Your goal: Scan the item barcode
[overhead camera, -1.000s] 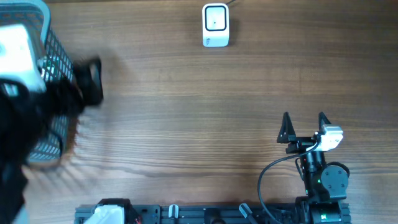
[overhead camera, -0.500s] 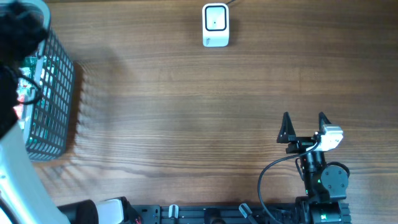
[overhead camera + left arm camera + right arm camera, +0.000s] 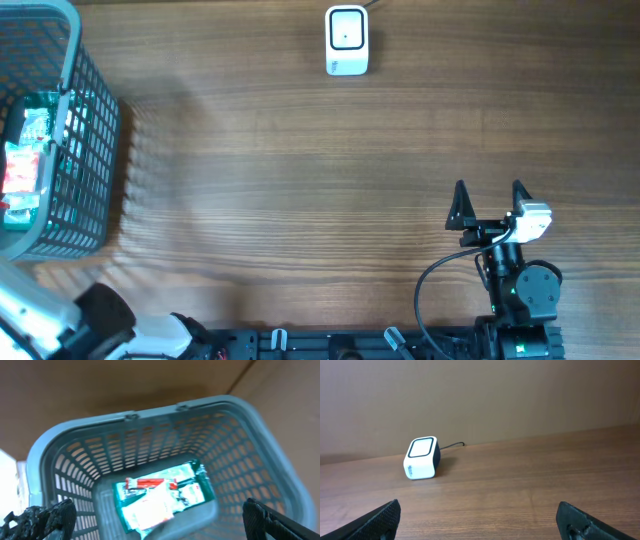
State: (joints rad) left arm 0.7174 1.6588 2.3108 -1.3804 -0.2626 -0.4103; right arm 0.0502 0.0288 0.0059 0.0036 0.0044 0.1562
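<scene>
Nothing scanned yet — packet (image 3: 162, 500) lies in the basket (image 3: 250, 445), below and between the spread left fingers (image 3: 45, 519), ungrasped; right fingers (image 3: 382, 516) spread, empty, scanner (image 3: 421, 458) well ahead — pick and scan both left

From overhead I see soft, even light on the table (image 3: 320, 200), without glare. The basket (image 3: 95, 150) throws a faint striped shadow to its right, and the left arm (image 3: 60, 320) in the corner is smeared. My left wrist view is dim and blurred, so the packet (image 3: 162, 497) shows no sharp print. The right wrist view is warm and a little dark, yet the scanner (image 3: 421, 458) is clear.
</scene>
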